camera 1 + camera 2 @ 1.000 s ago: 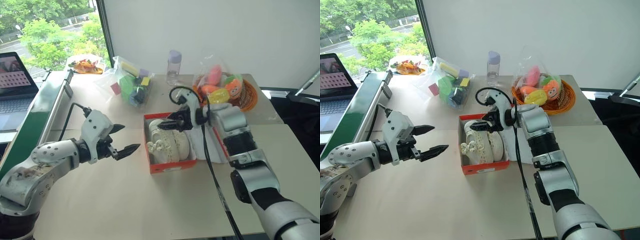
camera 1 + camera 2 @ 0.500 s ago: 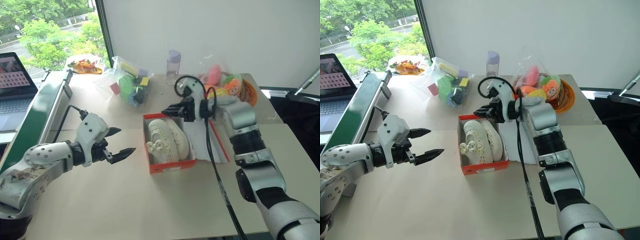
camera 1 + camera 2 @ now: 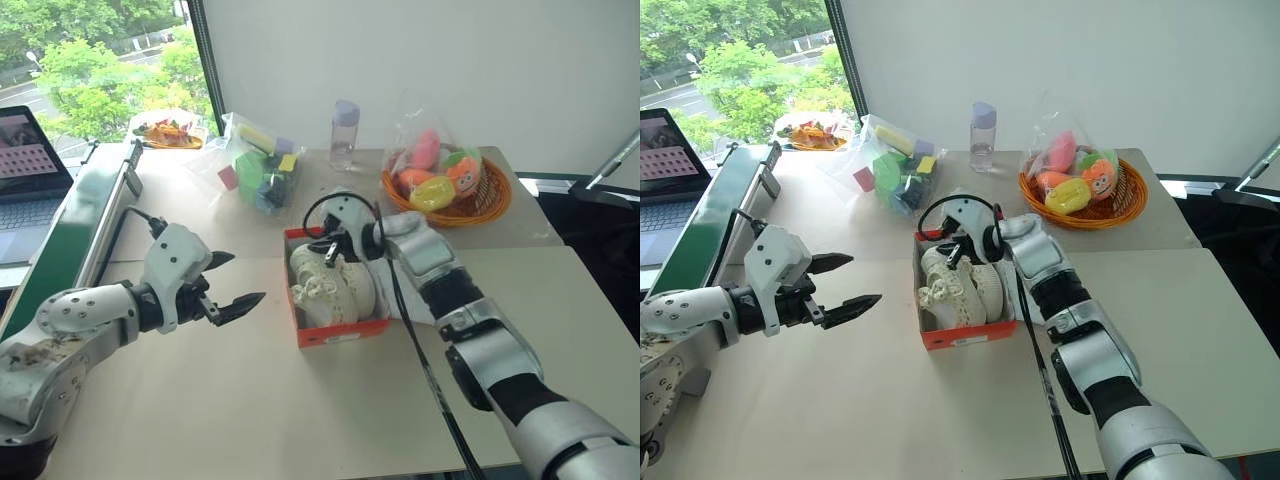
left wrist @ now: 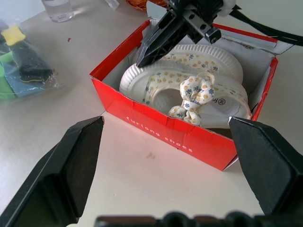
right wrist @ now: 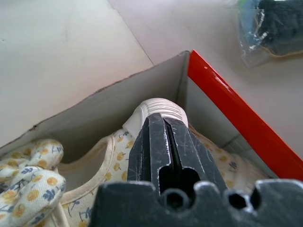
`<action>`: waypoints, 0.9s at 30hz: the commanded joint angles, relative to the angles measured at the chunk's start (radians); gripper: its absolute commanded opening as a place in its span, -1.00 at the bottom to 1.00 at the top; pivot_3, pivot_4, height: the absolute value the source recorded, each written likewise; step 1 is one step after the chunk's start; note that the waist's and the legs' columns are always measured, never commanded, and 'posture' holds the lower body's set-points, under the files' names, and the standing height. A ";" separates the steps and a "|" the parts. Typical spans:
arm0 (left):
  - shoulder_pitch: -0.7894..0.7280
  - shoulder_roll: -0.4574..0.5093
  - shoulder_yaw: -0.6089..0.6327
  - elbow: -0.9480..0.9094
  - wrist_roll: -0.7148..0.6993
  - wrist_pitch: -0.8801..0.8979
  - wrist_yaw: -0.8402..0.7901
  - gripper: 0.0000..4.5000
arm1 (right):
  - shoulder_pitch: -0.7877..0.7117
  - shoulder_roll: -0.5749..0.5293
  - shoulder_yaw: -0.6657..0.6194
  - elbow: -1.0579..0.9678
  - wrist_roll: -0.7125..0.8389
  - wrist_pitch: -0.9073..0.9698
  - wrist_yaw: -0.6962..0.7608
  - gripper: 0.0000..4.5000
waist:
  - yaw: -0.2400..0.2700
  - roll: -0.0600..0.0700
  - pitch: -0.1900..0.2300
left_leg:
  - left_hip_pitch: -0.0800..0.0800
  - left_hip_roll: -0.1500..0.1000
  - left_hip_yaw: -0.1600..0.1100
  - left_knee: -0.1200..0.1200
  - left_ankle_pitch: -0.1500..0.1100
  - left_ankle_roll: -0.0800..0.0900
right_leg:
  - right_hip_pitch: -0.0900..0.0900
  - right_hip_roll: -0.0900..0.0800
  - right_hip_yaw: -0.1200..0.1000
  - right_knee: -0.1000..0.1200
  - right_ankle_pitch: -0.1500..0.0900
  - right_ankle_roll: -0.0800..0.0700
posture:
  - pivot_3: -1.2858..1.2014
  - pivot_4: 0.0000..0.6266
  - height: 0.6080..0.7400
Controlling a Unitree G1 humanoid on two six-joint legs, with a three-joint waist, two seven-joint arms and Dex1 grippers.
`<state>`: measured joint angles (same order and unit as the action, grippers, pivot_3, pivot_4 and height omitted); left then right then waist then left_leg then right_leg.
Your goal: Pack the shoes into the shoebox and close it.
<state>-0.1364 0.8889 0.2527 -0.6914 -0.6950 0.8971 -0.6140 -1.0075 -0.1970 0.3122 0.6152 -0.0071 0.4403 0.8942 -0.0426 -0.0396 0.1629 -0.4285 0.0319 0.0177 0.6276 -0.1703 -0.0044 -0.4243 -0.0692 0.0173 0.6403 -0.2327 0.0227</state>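
The red-orange shoebox [image 3: 340,330] stands open in the middle of the table, and its lid [image 4: 255,41] lies back on the right side, partly under my right arm. Both cream shoes [image 3: 335,285], with a small flower print and tied laces, lie side by side inside it. My right gripper [image 3: 328,255] is shut, with its tips pressed on the rubber end of one shoe [image 5: 158,109] in the box's far left corner. It holds nothing. To the left of the box my left gripper [image 3: 238,280] hangs open above the table, pointing at the box's left wall.
Behind the box stand an orange basket [image 3: 490,205] with a bag of toys, a clear bottle [image 3: 345,135] and a bag of coloured blocks [image 3: 262,165]. A green board [image 3: 70,240] and a laptop [image 3: 30,160] line the left side.
My right gripper has shut, rolled and come down leftward from above the box's far edge onto the shoe in the far left corner. The left gripper has stayed open and hardly moved.
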 commanded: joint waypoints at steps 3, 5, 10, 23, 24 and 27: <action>0.001 0.010 0.028 -0.031 -0.004 -0.003 0.009 1.00 | 0.016 0.024 0.037 0.039 -0.052 -0.055 -0.021 -0.97 | 0.000 0.000 0.000 | 0.001 0.000 0.000 0.000 0.000 0.000 | 0.001 0.000 0.000 0.000 0.000 0.000 | 0.03 -0.52 1.00; -0.001 0.009 0.025 -0.029 -0.004 -0.005 0.009 1.00 | 0.016 0.020 0.034 0.036 -0.058 -0.057 -0.024 -0.97 | 0.000 0.000 0.000 | 0.002 0.000 0.000 0.000 0.000 0.000 | 0.001 0.000 0.000 0.000 0.000 0.000 | 0.03 -0.52 1.00; -0.014 0.009 0.006 -0.019 -0.002 -0.014 0.000 1.00 | 0.005 -0.017 0.000 -0.039 -0.042 -0.016 -0.001 -0.97 | 0.000 0.000 0.000 | 0.003 0.000 0.000 0.000 0.000 0.000 | 0.001 0.000 0.000 0.001 -0.001 -0.001 | 0.03 -0.52 1.00; -0.154 0.032 -0.167 0.112 0.037 -0.092 -0.185 1.00 | 0.038 -0.430 -0.289 -0.833 0.373 0.725 0.163 -0.97 | 0.030 0.003 0.005 | 0.000 0.000 0.000 0.000 0.000 0.000 | 0.000 0.000 0.000 0.001 -0.001 -0.001 | 0.03 -0.52 1.00; -0.186 0.027 -0.200 0.142 0.053 -0.109 -0.209 1.00 | 0.091 -0.506 -0.296 -0.905 0.392 0.744 0.185 -0.97 | 0.036 0.003 0.005 | 0.000 0.000 0.000 0.000 0.000 0.000 | 0.000 0.000 -0.001 0.001 -0.001 -0.001 | 0.03 -0.52 1.00; -0.248 0.015 -0.255 0.203 0.082 -0.146 -0.258 1.00 | 0.212 -0.633 -0.324 -1.030 0.441 0.754 0.199 -0.97 | 0.045 0.003 0.005 | 0.000 0.000 0.001 0.002 -0.001 0.000 | 0.002 0.000 -0.002 -0.001 -0.002 -0.001 | 0.03 -0.52 1.00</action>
<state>-0.3473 0.9085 0.0182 -0.5127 -0.6366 0.7975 -0.8355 -0.8308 -0.7911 0.0245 -0.3274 0.3909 1.1789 1.0793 0.0027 -0.0371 0.1677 -0.4294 0.0311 0.0183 0.6299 -0.1708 -0.0040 -0.4232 -0.0702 0.0152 0.6393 -0.2348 0.0223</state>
